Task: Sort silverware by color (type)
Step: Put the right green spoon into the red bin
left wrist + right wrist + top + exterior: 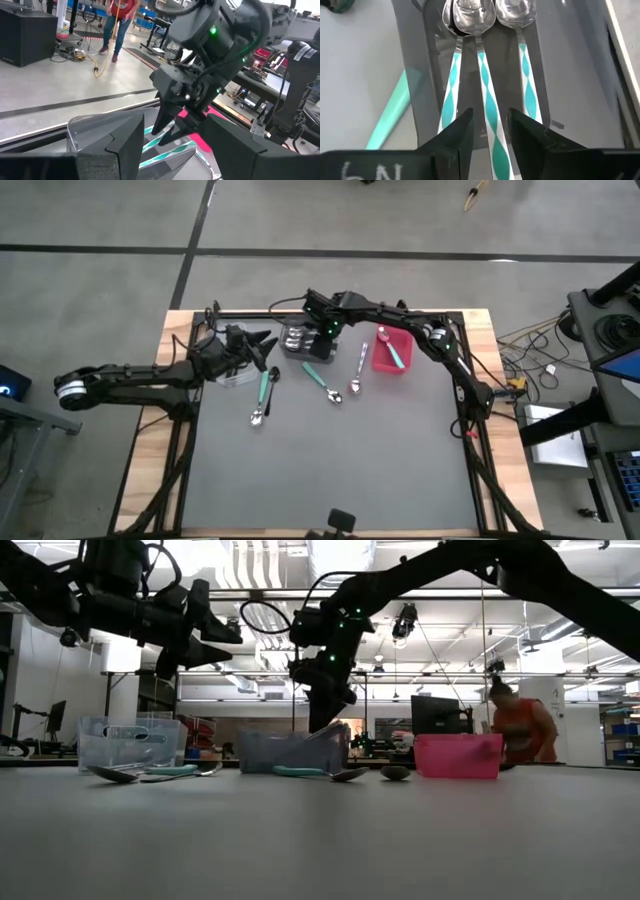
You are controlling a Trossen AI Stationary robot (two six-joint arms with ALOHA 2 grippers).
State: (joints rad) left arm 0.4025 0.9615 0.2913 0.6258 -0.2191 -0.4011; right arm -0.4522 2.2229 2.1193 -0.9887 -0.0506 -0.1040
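Right hand (490, 131) over the dark grey bin (425, 60), fingers parted on either side of a teal-and-white striped spoon handle (489, 107), not pinching it. Three such silver-bowled spoons side by side in the bin, bowls away from the hand. More spoons (329, 385) loose on the desk (330, 470) nearby. Left hand (262, 345) open, empty, by the clear bin (236, 377).

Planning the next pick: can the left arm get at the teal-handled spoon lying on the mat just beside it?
Probably yes. The left gripper hovers with fingers open close to the teal-handled spoon, which lies flat on the grey mat; the right gripper is off over the dark grey bin.
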